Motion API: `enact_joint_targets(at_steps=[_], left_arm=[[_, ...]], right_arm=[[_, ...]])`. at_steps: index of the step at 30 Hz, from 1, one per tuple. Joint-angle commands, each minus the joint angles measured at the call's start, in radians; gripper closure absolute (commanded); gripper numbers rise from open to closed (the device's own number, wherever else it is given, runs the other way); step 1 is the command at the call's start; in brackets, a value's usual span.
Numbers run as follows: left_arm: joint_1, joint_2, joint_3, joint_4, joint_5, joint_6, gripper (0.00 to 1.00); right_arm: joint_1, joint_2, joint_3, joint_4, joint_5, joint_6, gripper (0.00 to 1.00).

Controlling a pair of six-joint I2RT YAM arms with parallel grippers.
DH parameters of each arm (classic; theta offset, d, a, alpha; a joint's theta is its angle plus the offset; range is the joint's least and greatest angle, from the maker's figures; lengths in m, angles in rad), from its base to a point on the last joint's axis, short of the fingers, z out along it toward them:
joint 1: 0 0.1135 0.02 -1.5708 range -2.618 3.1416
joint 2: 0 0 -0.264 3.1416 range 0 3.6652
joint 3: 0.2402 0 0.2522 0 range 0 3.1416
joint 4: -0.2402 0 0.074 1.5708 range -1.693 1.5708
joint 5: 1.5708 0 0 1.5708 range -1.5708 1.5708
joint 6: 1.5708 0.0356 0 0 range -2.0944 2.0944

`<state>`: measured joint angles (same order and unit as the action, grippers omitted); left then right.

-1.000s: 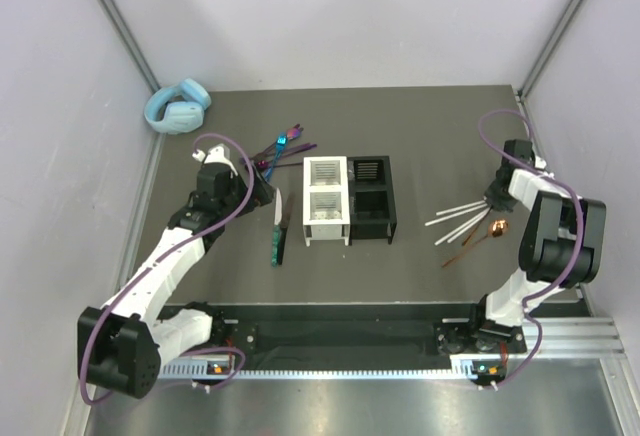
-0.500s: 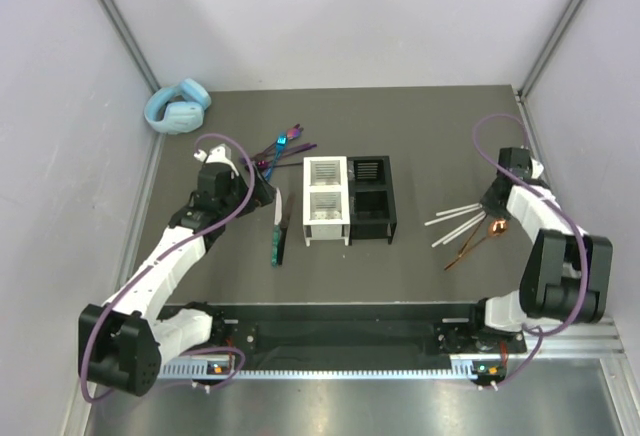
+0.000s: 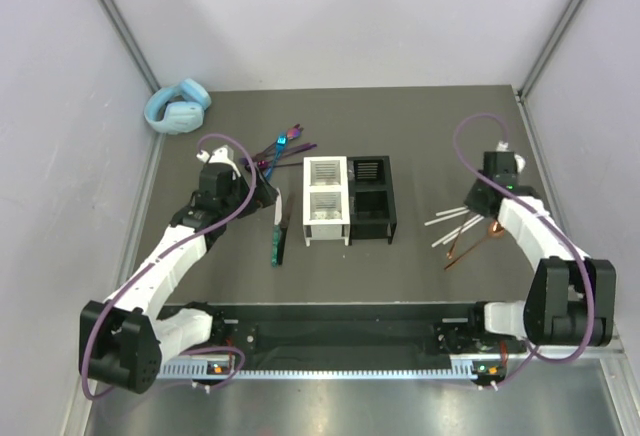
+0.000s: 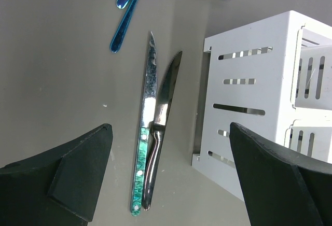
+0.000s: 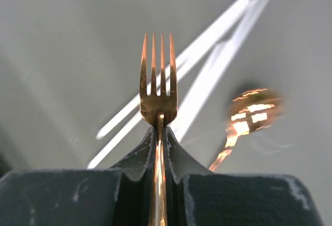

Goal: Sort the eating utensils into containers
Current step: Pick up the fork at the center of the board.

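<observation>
**Top view.** White slotted two-compartment caddy [image 3: 325,214] and black slotted two-compartment caddy [image 3: 372,218] stand touching, side by side, mid-way across the dark grey tabletop [image 3: 430,136]. No utensil shows above either rim; the insides are too small to read for certain. Iridescent purple-blue metal cutlery [image 3: 283,146] lies fanned near the white caddy's far-left corner. Green-handled knife [image 3: 274,246] and all-steel knife [image 3: 285,224] lie together left of the white caddy. Thin white sticks [image 3: 450,218] and a copper-coloured spoon [image 3: 468,248] lie right of the black caddy. Left gripper [image 3: 262,191] hangs between the cutlery fan and the knives. Right gripper [image 3: 474,202] is over the sticks' far ends. Light-blue headphones [image 3: 178,106] sit in the far-left corner, not part of the sort.

**Left wrist view.** Left gripper [image 4: 169,132] is spread wide, grasping nothing. Beneath it the two knives lie touching, blades pointing away, just beside the white caddy's wall.

**Right wrist view.** Right gripper [image 5: 158,140] is clenched on the handle of a copper-coloured fork [image 5: 158,96], tines forward. Sticks and spoon are blurred beyond.

**Progress, as judged.** Barely begun. One fork is in hand and nothing is evidently in a caddy. Knives, purple-blue pieces, sticks and spoon all remain on the table.
</observation>
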<state>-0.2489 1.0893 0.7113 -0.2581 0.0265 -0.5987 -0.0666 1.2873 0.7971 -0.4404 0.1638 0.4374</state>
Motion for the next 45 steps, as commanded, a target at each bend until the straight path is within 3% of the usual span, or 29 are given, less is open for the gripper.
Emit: enact_joint_targets(at_steps=[1, 5, 15, 20, 23, 32, 38, 45], left_arm=[[0.003, 0.004, 0.019, 0.011, 0.006, 0.017, 0.01], [0.002, 0.001, 0.024, 0.000, -0.011, 0.019, 0.01], [0.002, 0.021, 0.017, 0.003, -0.017, 0.011, 0.01], [0.002, 0.032, 0.020, 0.005, -0.017, 0.011, 0.01], [0.002, 0.032, 0.020, 0.005, -0.017, 0.008, 0.01], [0.003, 0.057, 0.036, -0.001, -0.011, 0.005, 0.01], [0.002, 0.047, 0.037, -0.021, -0.016, 0.017, 0.01], [0.002, 0.046, 0.039, -0.029, -0.017, 0.016, 0.01]], right_arm=[[0.160, -0.005, 0.005, 0.094, -0.032, 0.004, 1.00], [0.313, -0.034, 0.062, 0.086, -0.003, 0.000, 1.00], [0.456, -0.169, 0.249, -0.018, 0.065, -0.064, 1.00], [0.539, -0.203, 0.289, 0.019, 0.029, -0.112, 1.00], [0.599, -0.206, 0.289, 0.071, 0.039, -0.140, 1.00], [0.732, -0.149, 0.128, 0.536, 0.103, -0.229, 1.00], [0.784, -0.057, 0.077, 0.707, 0.151, -0.276, 1.00], [0.804, 0.004, 0.142, 0.707, 0.144, -0.293, 1.00]])
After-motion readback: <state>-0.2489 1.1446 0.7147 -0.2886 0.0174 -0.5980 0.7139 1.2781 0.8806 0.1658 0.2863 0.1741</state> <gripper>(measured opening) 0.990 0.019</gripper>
